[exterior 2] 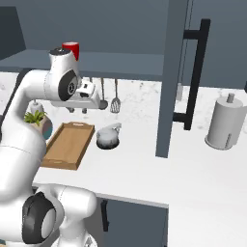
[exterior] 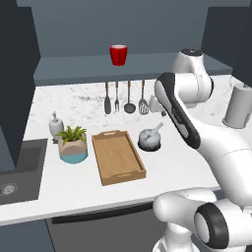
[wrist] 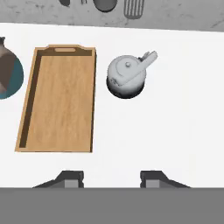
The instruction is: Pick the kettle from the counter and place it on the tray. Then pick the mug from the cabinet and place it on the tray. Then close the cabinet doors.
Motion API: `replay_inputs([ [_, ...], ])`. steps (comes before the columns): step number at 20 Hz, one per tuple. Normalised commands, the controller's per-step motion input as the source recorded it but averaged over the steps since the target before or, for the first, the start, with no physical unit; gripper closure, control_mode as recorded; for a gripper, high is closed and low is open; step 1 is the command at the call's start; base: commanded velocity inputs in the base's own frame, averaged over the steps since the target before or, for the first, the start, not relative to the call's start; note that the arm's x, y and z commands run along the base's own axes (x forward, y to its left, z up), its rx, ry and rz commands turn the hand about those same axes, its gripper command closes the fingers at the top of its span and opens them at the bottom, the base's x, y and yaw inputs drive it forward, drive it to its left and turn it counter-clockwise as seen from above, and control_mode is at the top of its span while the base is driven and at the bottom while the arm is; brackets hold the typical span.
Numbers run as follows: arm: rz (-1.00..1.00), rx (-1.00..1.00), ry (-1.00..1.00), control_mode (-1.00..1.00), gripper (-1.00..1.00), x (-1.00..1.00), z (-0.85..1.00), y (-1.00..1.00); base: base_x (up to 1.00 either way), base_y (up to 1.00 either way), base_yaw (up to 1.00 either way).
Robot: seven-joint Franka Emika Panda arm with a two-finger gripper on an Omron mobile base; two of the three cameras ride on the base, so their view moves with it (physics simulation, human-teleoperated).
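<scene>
The grey-silver kettle (exterior: 149, 139) (exterior 2: 107, 137) (wrist: 126, 75) stands on the white counter (exterior: 74, 187), just right of the wooden tray (exterior: 118, 156) (exterior 2: 66, 144) (wrist: 59, 100), which holds nothing. My gripper (exterior 2: 78, 110) (wrist: 111, 177) hangs high above the counter, pointing down, open with nothing between its fingers; the kettle lies ahead of it and slightly right in the hand view. On the shelf of the dark blue cabinet (exterior: 147, 66) the red mug (exterior: 118, 54) (exterior 2: 70, 49) stands upright. One cabinet door (exterior 2: 169, 77) is swung open, its black bar handle (exterior 2: 195, 72) facing right.
A potted plant (exterior: 73, 142) and a soap dispenser (exterior: 55, 124) stand left of the tray. Utensils (exterior: 125, 98) hang on the back wall. A paper towel roll (exterior: 238, 106) (exterior 2: 224, 123) is at the right, a sink (exterior: 15, 170) at the left.
</scene>
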Motion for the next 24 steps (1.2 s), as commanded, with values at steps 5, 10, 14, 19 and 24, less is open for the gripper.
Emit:
replay_inputs([
  [5,-0.01,0.17,-0.01,-1.0,-1.0,0.0,-0.25,-0.09,0.0,0.0,0.0],
  [10,-0.14,0.71,-0.03,-1.0,-1.0,0.0,-0.31,-0.71,0.0,0.0,0.0],
  [14,-0.03,0.2,0.0,-1.0,-1.0,0.02,-0.02,-0.32,0.0,0.0,0.0],
  [19,-0.01,0.03,0.0,-1.0,-1.0,0.09,-0.33,0.0,0.0,0.0,0.0],
  [24,-0.04,0.06,-0.01,-1.0,-1.0,0.25,-0.47,0.0,0.0,0.0,0.0],
])
